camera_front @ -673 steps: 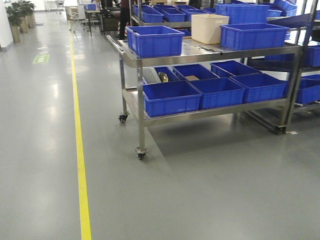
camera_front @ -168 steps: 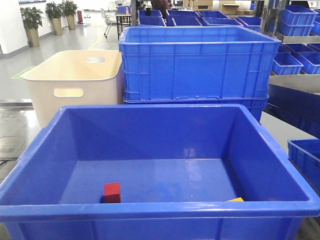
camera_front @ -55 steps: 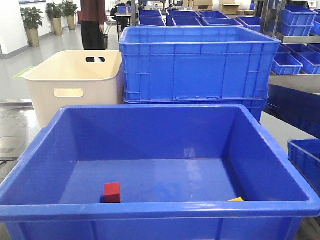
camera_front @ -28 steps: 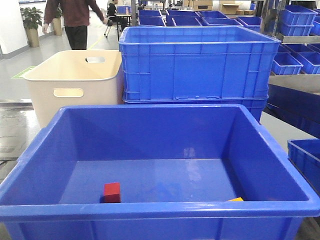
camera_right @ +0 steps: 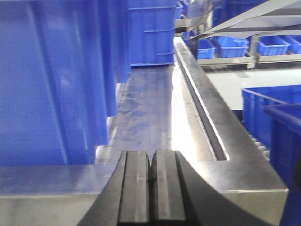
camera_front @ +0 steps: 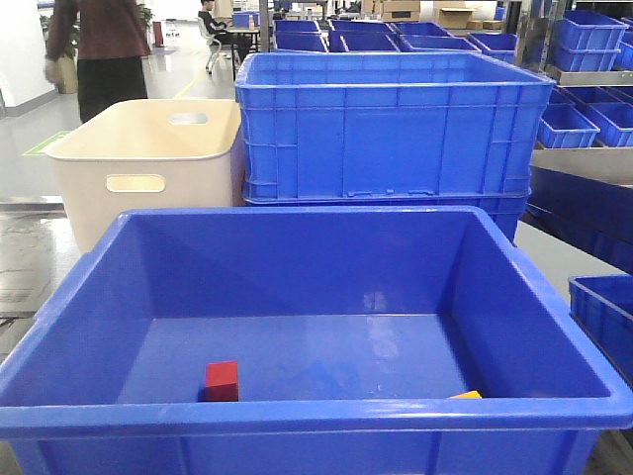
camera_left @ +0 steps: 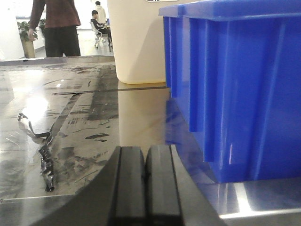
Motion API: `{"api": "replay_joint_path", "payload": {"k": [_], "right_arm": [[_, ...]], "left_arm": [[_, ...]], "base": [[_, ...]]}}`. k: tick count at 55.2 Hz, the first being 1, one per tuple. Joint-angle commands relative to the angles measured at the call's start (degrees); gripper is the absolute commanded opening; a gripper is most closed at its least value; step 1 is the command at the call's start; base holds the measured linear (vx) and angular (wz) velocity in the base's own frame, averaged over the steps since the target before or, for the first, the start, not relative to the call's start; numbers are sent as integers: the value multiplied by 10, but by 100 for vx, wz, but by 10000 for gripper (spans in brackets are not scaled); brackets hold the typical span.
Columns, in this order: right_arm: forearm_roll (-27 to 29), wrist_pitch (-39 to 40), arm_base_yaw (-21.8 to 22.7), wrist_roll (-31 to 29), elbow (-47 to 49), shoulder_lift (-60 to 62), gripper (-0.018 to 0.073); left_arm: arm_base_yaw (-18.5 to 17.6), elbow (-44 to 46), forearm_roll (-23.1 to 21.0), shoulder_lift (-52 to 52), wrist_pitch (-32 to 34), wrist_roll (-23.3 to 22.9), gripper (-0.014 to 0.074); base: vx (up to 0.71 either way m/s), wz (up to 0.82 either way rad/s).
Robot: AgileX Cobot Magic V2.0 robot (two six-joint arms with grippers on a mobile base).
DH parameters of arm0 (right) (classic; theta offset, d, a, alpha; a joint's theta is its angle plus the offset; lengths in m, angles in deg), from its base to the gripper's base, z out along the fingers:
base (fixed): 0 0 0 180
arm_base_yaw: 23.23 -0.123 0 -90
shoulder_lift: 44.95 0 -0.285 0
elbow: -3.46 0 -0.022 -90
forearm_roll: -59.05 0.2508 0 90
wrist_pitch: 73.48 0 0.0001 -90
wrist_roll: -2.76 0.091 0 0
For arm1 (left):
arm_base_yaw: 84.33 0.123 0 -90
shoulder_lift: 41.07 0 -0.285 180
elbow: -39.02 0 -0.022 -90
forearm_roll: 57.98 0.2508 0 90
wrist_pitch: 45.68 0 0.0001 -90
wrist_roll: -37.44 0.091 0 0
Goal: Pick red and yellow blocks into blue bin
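Observation:
The blue bin fills the front view, wide and open-topped. A small red cube rests on its floor near the front left. A sliver of the yellow block peeks over the front rim at the right. My left gripper is shut with nothing in it, low over the steel table beside the blue bin's outer wall. My right gripper is shut and empty too, at the table's near edge with the blue bin's wall on its left. Neither gripper shows in the front view.
A cream tub with handle slots stands behind the bin at left, a ribbed blue crate behind at right. A person in dark red walks the aisle at far left. More blue crates sit right of the table rail.
The person in the aisle has walked closer and to the left. The blocks and the bin have stayed put; both grippers have moved lower.

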Motion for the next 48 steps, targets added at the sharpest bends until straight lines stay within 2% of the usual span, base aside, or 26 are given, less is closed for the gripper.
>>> {"api": "replay_joint_path", "payload": {"k": [1, 48], "right_arm": [[-6, 52, 5, -5, -4, 6, -11], [-6, 51, 5, -5, -4, 6, -11]], "left_arm": [[0, 9, -3, -10, 46, -1, 2], [0, 9, -3, -10, 46, -1, 2]], "base": [[0, 0], [0, 0]]}}
